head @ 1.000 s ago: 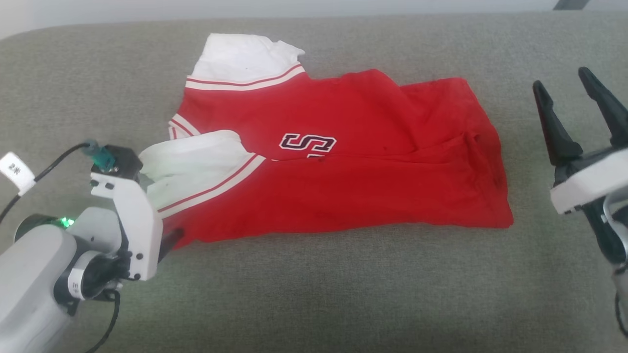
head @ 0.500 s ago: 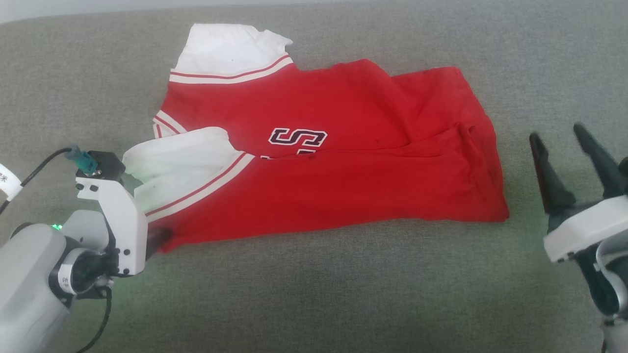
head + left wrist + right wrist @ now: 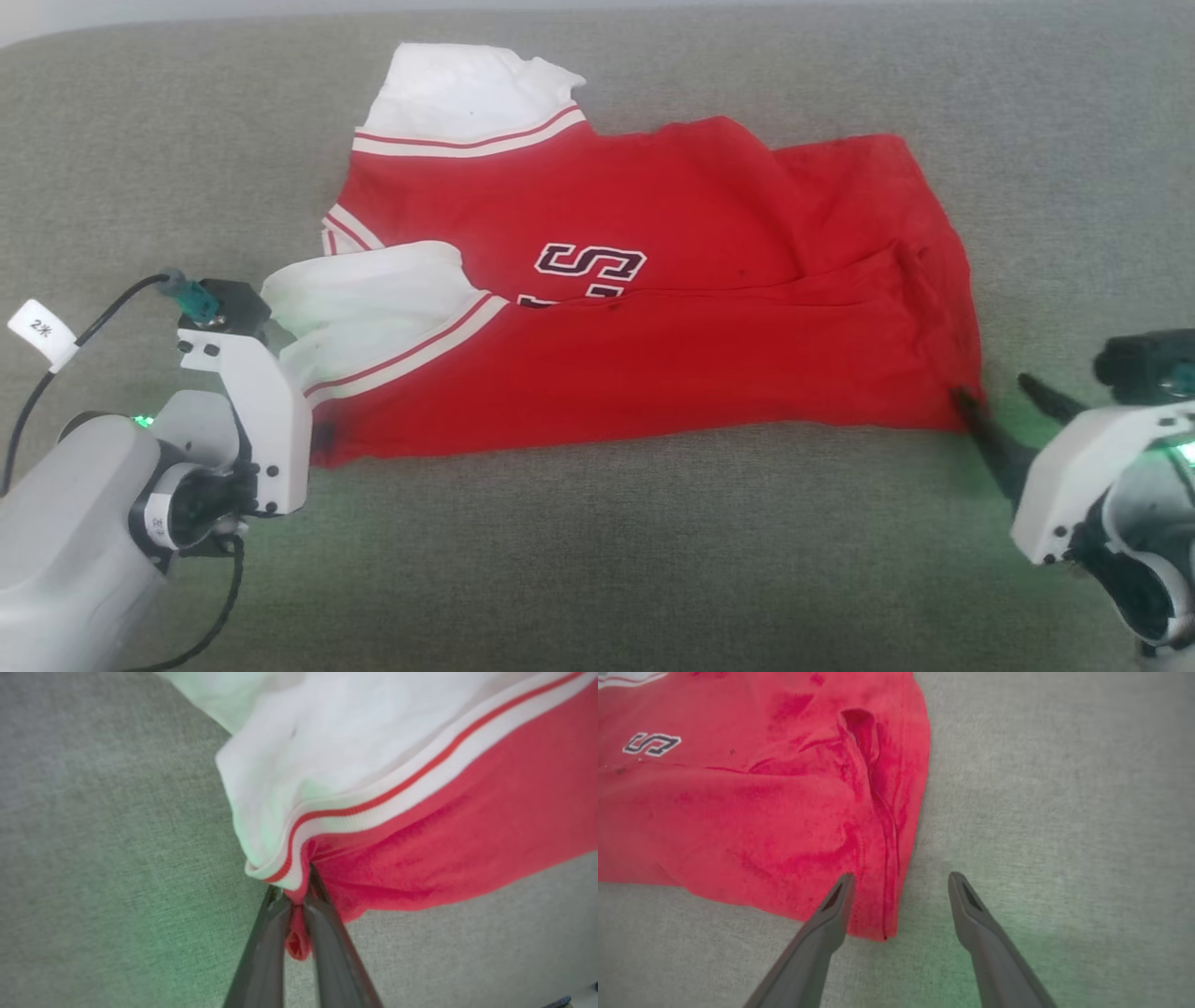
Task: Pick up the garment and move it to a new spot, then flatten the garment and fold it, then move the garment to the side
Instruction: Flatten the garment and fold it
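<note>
You see grey-green woven fabric covering the tabletop; far left corner rounded. Pale strip beyond the far edge, nature unclear. Even, soft light; faint green glow on fabric.

Red soft-fabric shirt with white sleeves: outlined lettering partly tucked under a fold, unreadable. Left dark two-fingered gripper: tips partly covered by cloth.

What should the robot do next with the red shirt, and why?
Probably shut the right gripper. Its fingers stand open on either side of the garment at its near right corner, while the left gripper is shut on the near left corner. With both corners pinched, it could likely lift the garment and carry it.
</note>
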You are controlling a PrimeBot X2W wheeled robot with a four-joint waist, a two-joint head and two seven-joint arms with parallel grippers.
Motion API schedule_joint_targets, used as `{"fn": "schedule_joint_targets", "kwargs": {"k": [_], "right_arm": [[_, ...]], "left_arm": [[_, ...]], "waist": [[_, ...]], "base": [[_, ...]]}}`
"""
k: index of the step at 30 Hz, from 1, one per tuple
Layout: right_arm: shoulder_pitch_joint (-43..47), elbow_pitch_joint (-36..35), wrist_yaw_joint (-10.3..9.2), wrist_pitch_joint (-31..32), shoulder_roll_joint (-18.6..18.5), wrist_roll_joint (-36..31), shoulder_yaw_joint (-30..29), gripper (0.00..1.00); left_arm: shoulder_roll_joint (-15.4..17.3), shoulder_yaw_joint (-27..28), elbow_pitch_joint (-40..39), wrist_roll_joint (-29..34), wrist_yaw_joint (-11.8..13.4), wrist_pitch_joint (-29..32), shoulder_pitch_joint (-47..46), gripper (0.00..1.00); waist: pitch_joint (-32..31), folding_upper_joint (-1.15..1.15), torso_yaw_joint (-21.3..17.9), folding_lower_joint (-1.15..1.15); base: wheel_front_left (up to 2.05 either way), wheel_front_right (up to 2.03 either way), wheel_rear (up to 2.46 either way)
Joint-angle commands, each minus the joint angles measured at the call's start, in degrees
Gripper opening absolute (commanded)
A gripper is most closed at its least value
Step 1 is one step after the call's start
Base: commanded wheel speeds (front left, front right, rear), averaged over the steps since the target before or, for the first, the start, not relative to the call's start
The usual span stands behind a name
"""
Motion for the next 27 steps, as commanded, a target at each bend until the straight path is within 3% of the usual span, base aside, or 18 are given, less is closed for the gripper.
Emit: {"fn": "schedule_joint_targets", "kwargs": {"k": [1,8,10,11,17,27], "right_arm": [[-0.99,-0.06,-0.07,0.46,0.16,0.07,0.18,1.00],[-4.53,4.31,-0.07,9.32,0.36,-1.38,1.49,0.98],[-5.44,6.00,-0.07,11.40,0.58,-1.84,1.87,0.43],[-6.07,6.49,-0.07,12.00,0.34,-2.63,2.13,0.01],[-8.03,8.36,-0.10,14.27,-0.73,-3.30,2.60,0.00],[-6.39,3.41,-0.10,17.01,-4.90,-0.82,3.75,0.00]], "left_arm": [[-1.51,-2.48,1.33,0.85,-0.30,0.81,2.54,0.00],[-2.42,-2.99,1.35,0.73,-0.65,0.67,1.99,0.00],[-2.71,-3.07,1.39,0.79,-0.73,0.56,1.84,0.00],[-2.81,-3.08,1.43,0.81,-0.74,0.49,1.75,0.00],[-2.48,-2.77,1.00,0.47,-0.60,0.41,1.71,0.00],[2.07,-1.03,-5.58,0.16,2.29,2.00,2.58,0.00]], "waist": [[-0.02,-0.01,0.25,0.00],[0.04,-0.01,1.52,0.00],[0.02,-0.01,1.82,0.00],[0.05,-0.01,1.92,0.00],[-0.04,-0.01,2.64,0.00],[-1.09,-0.01,2.94,0.00]], "base": [[0.00,0.00,0.00],[0.00,0.00,0.00],[0.00,0.00,0.00],[0.00,0.00,0.00],[0.00,0.00,0.00],[0.00,0.00,0.00]]}}
